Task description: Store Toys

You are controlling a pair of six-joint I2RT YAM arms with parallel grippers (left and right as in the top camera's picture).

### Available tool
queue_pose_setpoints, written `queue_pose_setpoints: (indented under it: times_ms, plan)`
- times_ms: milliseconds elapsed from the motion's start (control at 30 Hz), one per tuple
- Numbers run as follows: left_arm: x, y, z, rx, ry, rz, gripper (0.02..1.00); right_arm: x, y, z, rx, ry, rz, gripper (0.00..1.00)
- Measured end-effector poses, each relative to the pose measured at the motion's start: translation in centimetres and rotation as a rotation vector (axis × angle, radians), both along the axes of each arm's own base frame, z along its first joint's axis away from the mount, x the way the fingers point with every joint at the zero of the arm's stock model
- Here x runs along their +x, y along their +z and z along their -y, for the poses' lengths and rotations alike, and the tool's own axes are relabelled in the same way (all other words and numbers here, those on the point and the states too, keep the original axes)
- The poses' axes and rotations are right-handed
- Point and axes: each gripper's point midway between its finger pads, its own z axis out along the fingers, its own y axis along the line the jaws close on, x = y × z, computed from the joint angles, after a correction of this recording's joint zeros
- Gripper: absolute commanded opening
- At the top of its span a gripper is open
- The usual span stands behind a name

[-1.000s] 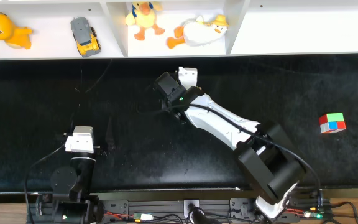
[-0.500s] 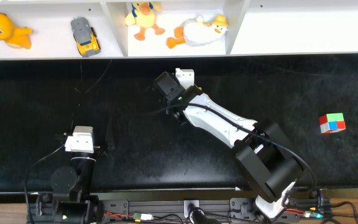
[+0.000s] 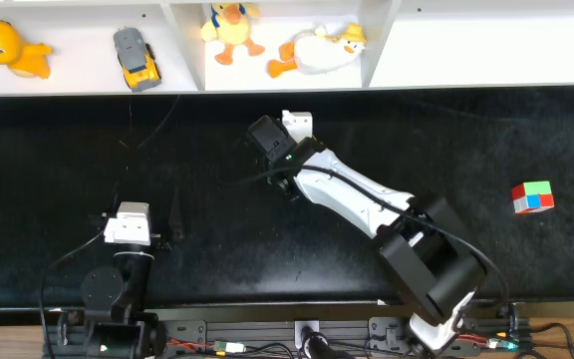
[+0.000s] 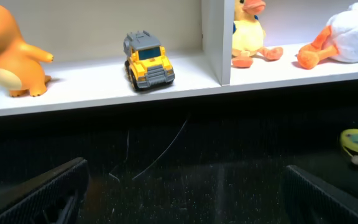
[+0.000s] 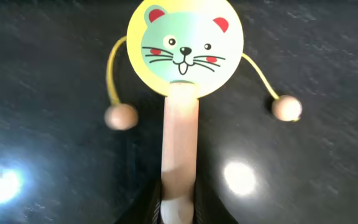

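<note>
The cat-faced rattle drum (image 5: 185,46) points straight away from the right tool (image 5: 179,210). Its wooden handle (image 5: 179,137) runs lengthwise out from between the fingers, with the disc at the far end. The tool is clenched on the handle's near end, over the black tabletop (image 5: 42,62). The left tool (image 4: 185,199) is spread wide and holds nothing.

Free lanes at the mat's left and far right; the middle is barred.
The right arm (image 3: 357,199) slants across the black mat (image 3: 68,150), its right gripper (image 5: 179,205) clamped on the cat-face rattle drum (image 5: 185,43) near the shelf (image 3: 287,84). Plush duck (image 3: 231,30) and white plush bird (image 3: 319,50) crowd the middle bay (image 3: 267,22) (a divider (image 4: 215,40) walls it off). Orange figure (image 3: 10,47) and toy truck (image 3: 136,57) stand apart in the left bay (image 3: 78,40). The right bay (image 3: 486,45) shows bare floor, and a colour cube (image 3: 532,197) sits near the mat's right edge.
</note>
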Motion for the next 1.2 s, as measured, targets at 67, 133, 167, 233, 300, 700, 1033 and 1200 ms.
queue_pose_setpoints:
  times_ms: [67, 133, 167, 233, 300, 700, 1033, 1200]
  plan:
    - [0.0, 0.0, 0.0, 0.0, 0.0, 0.0, 0.998, -0.4, 0.4, 0.7, -0.019, -0.003, -0.004, 0.045]
    - [0.0, 0.0, 0.0, 0.0, 0.0, 0.0, 0.998, -1.1, 1.2, 1.5, -0.024, -0.006, 0.007, 0.042]
    - [0.0, 0.0, 0.0, 0.0, 0.0, 0.0, 0.996, -1.4, 1.4, 1.8, -0.025, -0.006, 0.008, 0.042]
    - [0.0, 0.0, 0.0, 0.0, 0.0, 0.0, 0.998, -2.6, 2.6, 3.1, -0.017, -0.009, 0.03, 0.049]
    - [0.0, 0.0, 0.0, 0.0, 0.0, 0.0, 0.998, -4.2, 3.4, 4.7, -0.012, -0.011, 0.041, 0.042]
    - [0.0, 0.0, 0.0, 0.0, 0.0, 0.0, 0.998, -8.6, 8.0, 16.2, 0.015, -0.201, 0.143, 0.045]
    - [0.0, 0.0, 0.0, 0.0, 0.0, 0.0, 0.998, -5.0, 9.1, 21.8, -0.015, -0.221, 0.201, 0.047]
    - [0.0, 0.0, 0.0, 0.0, 0.0, 0.0, 0.998, -2.8, 10.0, 23.6, -0.058, -0.154, 0.194, 0.045]
